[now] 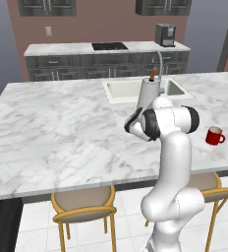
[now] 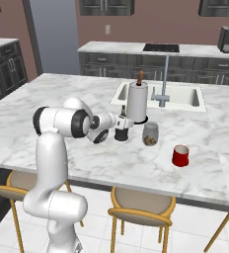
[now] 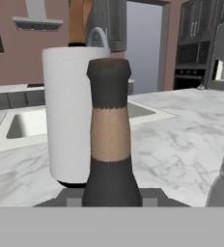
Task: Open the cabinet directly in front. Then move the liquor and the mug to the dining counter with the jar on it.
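The liquor, a dark bottle with a brownish band on its neck, stands upright low over the white marble dining counter, just left of the jar. My gripper is shut on the bottle's body, and in the hand view its neck rises straight up between my fingers. Whether the bottle's base touches the marble I cannot tell. The red mug stands on the same counter to the right, also seen near the front edge. The cabinet is out of view.
A white paper towel roll stands right behind the bottle, with the inset sink and faucet beyond it. Yellow-legged stools sit under the counter's front edge. Dark base units and a coffee machine line the far wall.
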